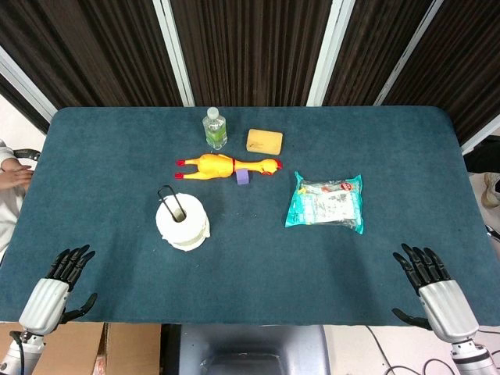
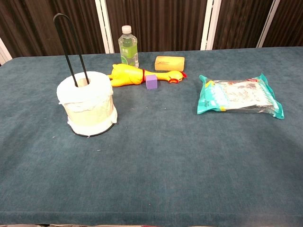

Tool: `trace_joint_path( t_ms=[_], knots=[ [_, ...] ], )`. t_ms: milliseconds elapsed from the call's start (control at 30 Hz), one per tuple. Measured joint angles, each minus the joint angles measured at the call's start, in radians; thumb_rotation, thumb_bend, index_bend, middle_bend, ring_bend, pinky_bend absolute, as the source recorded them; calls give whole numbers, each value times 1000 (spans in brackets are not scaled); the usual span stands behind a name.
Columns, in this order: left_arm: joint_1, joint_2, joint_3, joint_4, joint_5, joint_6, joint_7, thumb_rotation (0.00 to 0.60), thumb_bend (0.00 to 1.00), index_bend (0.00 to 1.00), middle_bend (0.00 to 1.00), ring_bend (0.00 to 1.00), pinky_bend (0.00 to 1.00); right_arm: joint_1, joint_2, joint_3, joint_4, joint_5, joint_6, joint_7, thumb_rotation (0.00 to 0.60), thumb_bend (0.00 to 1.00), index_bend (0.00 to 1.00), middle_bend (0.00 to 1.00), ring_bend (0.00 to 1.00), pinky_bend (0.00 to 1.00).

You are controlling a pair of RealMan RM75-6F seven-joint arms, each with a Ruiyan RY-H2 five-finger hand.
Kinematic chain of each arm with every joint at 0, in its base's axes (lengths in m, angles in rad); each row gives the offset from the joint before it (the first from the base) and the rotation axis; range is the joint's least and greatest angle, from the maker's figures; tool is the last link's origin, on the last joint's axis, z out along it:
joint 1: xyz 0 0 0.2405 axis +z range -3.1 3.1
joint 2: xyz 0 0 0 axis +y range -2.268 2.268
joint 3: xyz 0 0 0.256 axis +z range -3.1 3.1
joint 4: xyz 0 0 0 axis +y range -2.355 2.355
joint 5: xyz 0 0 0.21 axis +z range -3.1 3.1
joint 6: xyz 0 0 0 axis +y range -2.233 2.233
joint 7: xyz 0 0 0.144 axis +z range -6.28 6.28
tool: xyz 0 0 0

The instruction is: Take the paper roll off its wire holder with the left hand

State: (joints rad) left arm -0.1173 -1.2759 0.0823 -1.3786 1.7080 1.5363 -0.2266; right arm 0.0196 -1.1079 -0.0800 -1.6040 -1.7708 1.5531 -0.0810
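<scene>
Head view — paper roll (image 1: 183, 223) sat on its wire holder (image 1: 173, 201), left of the surface (image 1: 117, 156) centre; left hand (image 1: 61, 283) and right hand (image 1: 431, 286) lay released, fingers spread, at the near corners. Chest view — roll upright on the holder, near the left edge.

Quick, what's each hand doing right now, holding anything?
Left hand: open, fingers spread, holding nothing, clear of the paper roll.
Right hand: open, fingers spread, holding nothing.
</scene>
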Motion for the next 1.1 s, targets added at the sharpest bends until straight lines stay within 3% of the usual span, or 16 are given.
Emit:
trace_joint_path(
  t_ms=[133,300,467,567,767,1100],
  knots=[
    [-5,-14,-4,8,6,9,-45,600,352,0,0,0,0,0,0,0,-2,0,1,0,600,39,0,0,0,0],
    [-34,-60,-28,21,12,22,-221,600,326,0,0,0,11,-3,1,4,-5,2,12,7,600,39,0,0,0,0],
    [-97,-116,-91,-6,-52,-31,-471,600,325,0,0,0,27,0,4,9,-6,14,6,20,600,40,0,0,0,0],
    [-142,-148,-131,-24,-109,-101,-538,600,325,0,0,0,19,3,4,11,-6,22,-2,20,600,40,0,0,0,0],
    [-236,-231,-192,-21,-204,-257,-524,600,316,0,0,0,15,5,8,19,-9,37,-4,31,600,40,0,0,0,0],
    [-320,-352,-251,37,-298,-361,-449,600,316,0,0,0,14,10,9,24,-10,51,-17,32,600,40,0,0,0,0]
  ],
)
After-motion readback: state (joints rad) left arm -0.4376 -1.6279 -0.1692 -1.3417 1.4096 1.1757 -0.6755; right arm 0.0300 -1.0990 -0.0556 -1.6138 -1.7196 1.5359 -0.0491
